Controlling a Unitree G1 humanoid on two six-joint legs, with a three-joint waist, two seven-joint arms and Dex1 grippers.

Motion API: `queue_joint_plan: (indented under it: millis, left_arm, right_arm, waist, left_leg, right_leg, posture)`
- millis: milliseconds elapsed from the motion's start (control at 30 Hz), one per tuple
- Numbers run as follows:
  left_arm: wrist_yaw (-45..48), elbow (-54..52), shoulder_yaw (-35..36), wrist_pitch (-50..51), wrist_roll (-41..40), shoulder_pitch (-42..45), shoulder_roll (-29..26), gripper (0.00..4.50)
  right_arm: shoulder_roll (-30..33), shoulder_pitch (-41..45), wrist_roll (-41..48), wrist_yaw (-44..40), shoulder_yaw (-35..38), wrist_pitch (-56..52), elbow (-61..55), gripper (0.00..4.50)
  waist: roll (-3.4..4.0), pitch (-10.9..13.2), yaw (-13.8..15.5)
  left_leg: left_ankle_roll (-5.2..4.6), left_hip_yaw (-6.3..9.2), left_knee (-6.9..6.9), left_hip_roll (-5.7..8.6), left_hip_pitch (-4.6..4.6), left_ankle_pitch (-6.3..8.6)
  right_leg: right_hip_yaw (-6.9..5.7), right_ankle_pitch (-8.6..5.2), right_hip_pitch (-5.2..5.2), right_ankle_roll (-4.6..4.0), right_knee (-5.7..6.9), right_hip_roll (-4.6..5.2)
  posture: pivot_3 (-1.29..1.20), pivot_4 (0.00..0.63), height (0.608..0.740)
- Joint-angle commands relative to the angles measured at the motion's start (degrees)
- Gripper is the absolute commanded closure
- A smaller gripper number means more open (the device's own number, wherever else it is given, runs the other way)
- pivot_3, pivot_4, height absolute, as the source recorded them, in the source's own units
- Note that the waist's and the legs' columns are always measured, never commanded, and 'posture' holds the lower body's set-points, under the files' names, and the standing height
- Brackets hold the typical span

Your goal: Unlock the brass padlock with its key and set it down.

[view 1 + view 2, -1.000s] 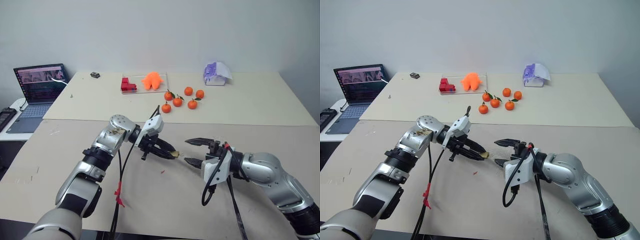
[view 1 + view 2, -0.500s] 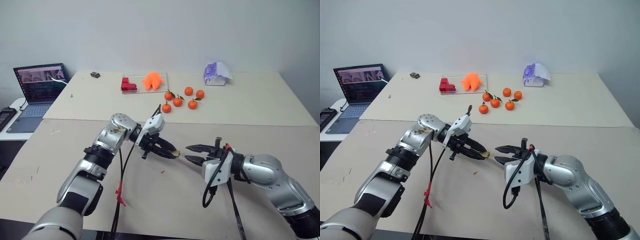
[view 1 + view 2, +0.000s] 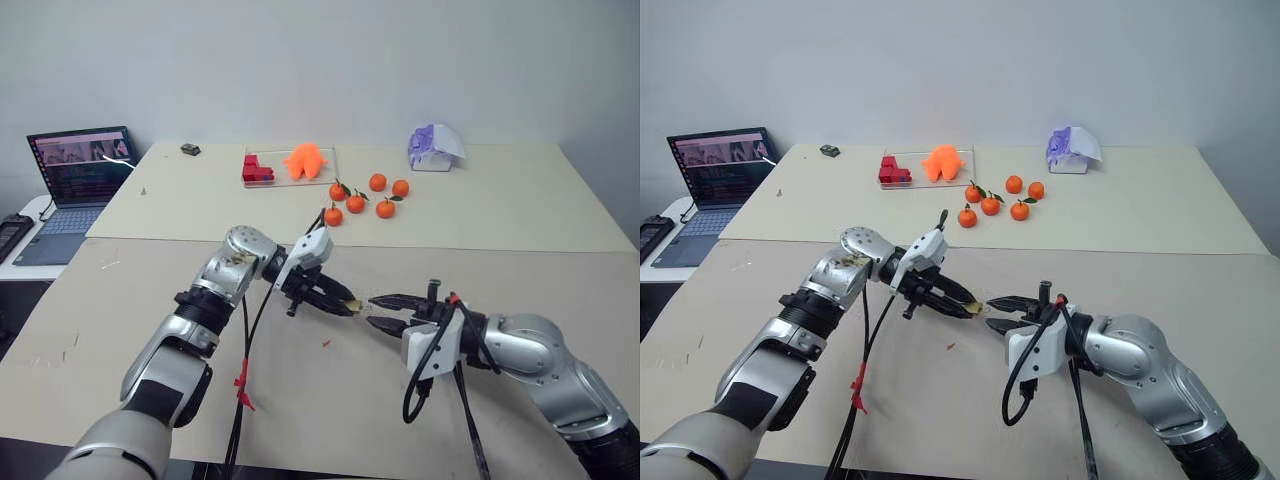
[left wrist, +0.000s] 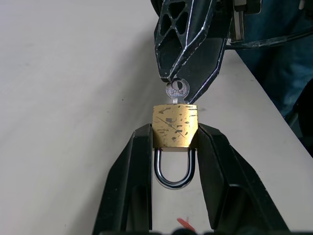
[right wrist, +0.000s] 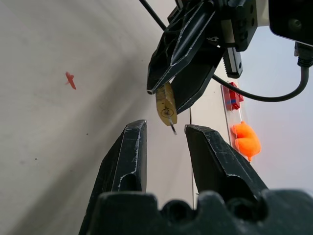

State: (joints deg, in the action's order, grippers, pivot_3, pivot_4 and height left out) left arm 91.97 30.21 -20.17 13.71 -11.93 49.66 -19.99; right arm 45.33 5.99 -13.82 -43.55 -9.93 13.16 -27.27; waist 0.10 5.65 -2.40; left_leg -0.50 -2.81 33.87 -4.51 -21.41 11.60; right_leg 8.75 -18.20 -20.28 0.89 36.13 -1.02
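2 grippers meet mid-frame over the table (image 3: 520,220). Left gripper (image 4: 173,147) is pinching the brass padlock (image 4: 175,126) by its sides, shackle pointing back toward the wrist, so it's up off the surface. The key (image 4: 176,91) sticks out of the lock body. Right gripper (image 5: 164,134) has its jaws spread a bit, tips just beside the key, not clamped on it.

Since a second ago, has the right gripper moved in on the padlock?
Yes. The right gripper has narrowed its fingers and sits nearer the brass padlock that the left gripper holds; the oranges behind stay put.
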Motion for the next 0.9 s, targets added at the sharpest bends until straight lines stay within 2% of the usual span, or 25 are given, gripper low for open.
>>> queue_joint_plan:
  millis: [33, 133, 167, 200, 233, 267, 333, 733, 900]
  left_arm:
    - [0.5, -0.2, 0.8, -1.0, -0.1, 1.9, 0.1, 3.7]
    - [0.5, -0.2, 0.8, -1.1, -0.1, 1.9, 0.1, 3.7]
    - [0.5, -0.1, 0.8, -1.1, -0.1, 2.0, 0.1, 3.7]
    - [0.5, -0.1, 0.8, -1.1, 0.0, 2.0, 0.2, 3.7]
    - [0.5, 0.0, 0.9, -1.1, 0.0, 2.1, 0.2, 3.7]
    - [0.5, 0.1, 0.9, -1.2, 0.0, 2.1, 0.2, 3.7]
    - [0.5, 0.2, 1.1, -1.3, 0.2, 2.2, 0.2, 3.7]
    - [0.3, -0.4, 1.3, -2.5, 0.8, 1.9, -0.3, 3.7]
    - [-2.3, -5.2, 0.8, -2.8, 2.2, 2.4, -0.2, 3.7]
  right_arm:
    - [-0.6, 0.4, 1.1, 0.3, 1.6, -0.8, -2.8, 2.81]
    - [-0.9, 0.5, 1.0, 0.5, 1.5, -1.0, -2.8, 2.81]
    - [-1.0, 0.5, 1.0, 0.5, 1.4, -1.1, -2.9, 3.08]
    - [-1.1, 0.6, 1.0, 0.4, 1.4, -1.2, -2.9, 3.08]
    - [-1.1, 0.6, 1.0, 0.4, 1.4, -1.3, -3.0, 3.5]
    - [-1.3, 0.6, 1.1, 0.4, 1.4, -1.5, -3.1, 3.68]
    - [-1.5, 0.5, 1.2, 0.3, 1.1, -1.6, -3.3, 4.41]
    - [-1.9, 1.2, 1.4, -0.4, 0.4, -2.1, -2.1, 4.47]
    - [-4.0, 2.1, 6.3, -2.4, 0.9, -12.0, -3.5, 4.47]
  waist:
    - [0.0, 0.0, 0.0]
    - [0.0, 0.0, 0.0]
    - [0.0, 0.0, 0.0]
    - [0.0, 0.0, 0.0]
    - [0.0, 0.0, 0.0]
    - [0.0, 0.0, 0.0]
    - [0.0, 0.0, 0.0]
    - [0.0, 0.0, 0.0]
    - [0.0, 0.0, 0.0]
  left_leg:
    - [0.0, 0.0, 0.0, 0.0, 0.01, 0.0]
    - [0.0, 0.01, 0.01, 0.0, 0.02, 0.0]
    - [0.0, 0.01, 0.01, 0.0, 0.01, 0.0]
    - [0.0, 0.01, 0.0, 0.0, 0.01, 0.0]
    - [0.0, 0.01, 0.0, 0.0, 0.01, 0.0]
    - [0.0, 0.01, 0.0, 0.0, 0.01, 0.0]
    - [0.0, 0.01, 0.01, 0.0, -0.01, 0.0]
    - [0.0, 0.01, 0.0, 0.0, 0.01, 0.0]
    - [0.0, 0.01, 0.01, 0.0, 0.01, 0.0]
  right_leg:
    - [0.0, 0.0, 0.0, 0.0, 0.01, 0.0]
    - [0.0, -0.01, 0.01, 0.01, 0.01, 0.0]
    - [0.0, -0.01, 0.01, 0.01, 0.01, 0.0]
    - [0.0, -0.01, 0.01, 0.01, 0.01, 0.0]
    - [0.0, -0.01, 0.01, 0.01, 0.0, 0.0]
    - [0.0, -0.01, 0.01, 0.01, 0.0, 0.0]
    - [0.0, 0.0, 0.01, 0.0, 0.0, 0.0]
    - [0.0, 0.0, 0.01, 0.01, 0.01, 0.0]
    - [0.0, 0.02, 0.01, -0.04, 0.02, 0.0]
  posture:
    - [0.0, 0.15, 0.724]
    - [0.0, 0.15, 0.724]
    - [0.0, 0.15, 0.724]
    - [0.0, 0.15, 0.724]
    - [0.0, 0.15, 0.724]
    - [0.0, 0.15, 0.724]
    - [0.0, 0.15, 0.724]
    - [0.0, 0.15, 0.724]
    - [0.0, 0.15, 0.724]
